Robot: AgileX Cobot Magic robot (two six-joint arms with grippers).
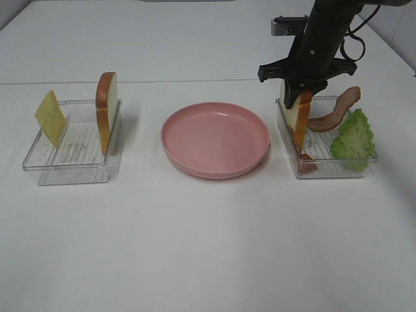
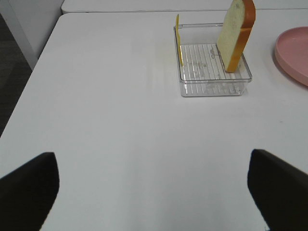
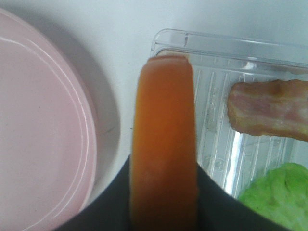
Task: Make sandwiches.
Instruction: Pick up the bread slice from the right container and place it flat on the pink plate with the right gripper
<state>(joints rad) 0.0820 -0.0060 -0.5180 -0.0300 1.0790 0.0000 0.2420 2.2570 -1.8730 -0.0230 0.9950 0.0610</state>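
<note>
1. Here the right gripper (image 1: 300,91) is closed on a bread slice (image 1: 300,120). In the right wrist view its dark fingers (image 3: 115,202) press on both sides of the brown crust.
2. This held slice stands upright on its edge in the clear tray (image 1: 325,168) to the right of the pink plate (image 1: 214,140), at the tray side nearest to the plate.
3. In the same tray, farther from the plate, lie a wavy bacon strip (image 1: 338,112) and a green lettuce leaf (image 1: 353,138). The bacon rests over the back rim.
4. The plate itself has no food on it.
5. To the left of the plate is a second clear tray (image 1: 71,166). Another bread slice (image 1: 107,110) stands at its side nearest to the plate, and a yellow cheese slice (image 1: 51,117) leans at its far side.
6. The left gripper (image 2: 154,192) hangs over the white table (image 1: 195,247), well apart from the plate, with its jaws wide apart and nothing between them.
</note>
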